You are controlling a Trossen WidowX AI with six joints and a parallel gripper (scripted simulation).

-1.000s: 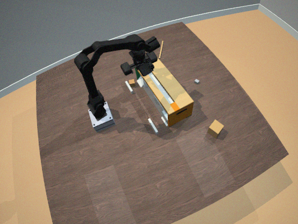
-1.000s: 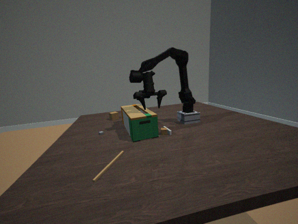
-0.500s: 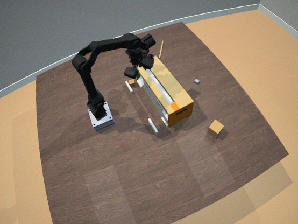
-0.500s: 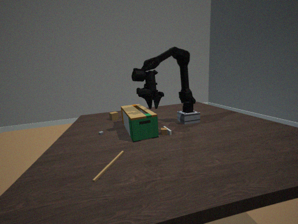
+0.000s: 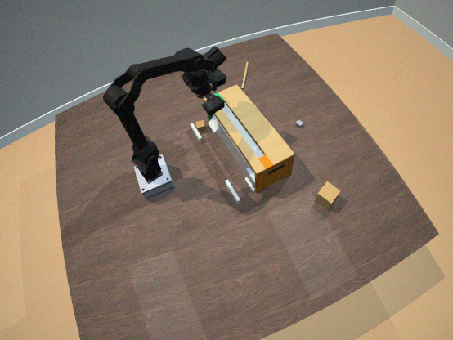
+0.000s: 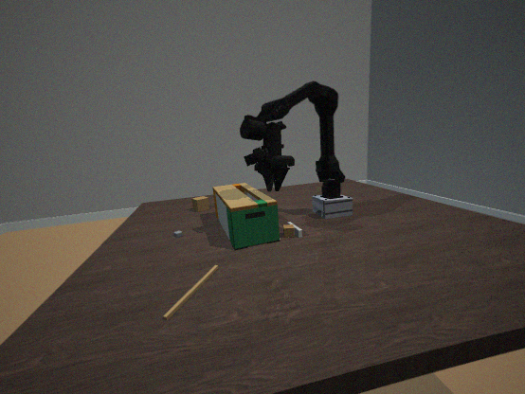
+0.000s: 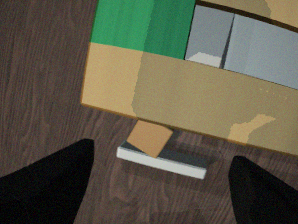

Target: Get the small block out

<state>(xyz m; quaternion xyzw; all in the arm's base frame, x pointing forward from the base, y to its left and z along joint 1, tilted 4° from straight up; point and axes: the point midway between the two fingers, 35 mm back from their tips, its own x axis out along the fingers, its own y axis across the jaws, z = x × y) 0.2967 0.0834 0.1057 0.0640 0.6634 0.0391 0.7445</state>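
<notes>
The small tan block (image 5: 199,123) (image 6: 288,230) (image 7: 149,139) lies on the table, outside the box, against a short white rail (image 5: 196,131) (image 6: 296,229) (image 7: 162,161). The long tan box (image 5: 253,123) (image 6: 251,227) (image 7: 166,103) has a green end nearest the block, an orange-marked end (image 5: 266,161) at the other side, and a slot along its top. My gripper (image 5: 213,106) (image 6: 276,186) (image 7: 164,158) is open and empty. It hangs pointing down above the box's green end, well above the block. In the wrist view the block shows between the two dark fingers.
Two more white rails (image 5: 232,190) (image 5: 249,183) lie at the box's orange end. A thin wooden stick (image 5: 244,75) (image 6: 190,292), a larger tan cube (image 5: 328,194) (image 6: 200,204) and a tiny grey cube (image 5: 299,123) (image 6: 178,233) lie apart on the table. The arm's base (image 5: 154,180) (image 6: 333,206) stands near the box.
</notes>
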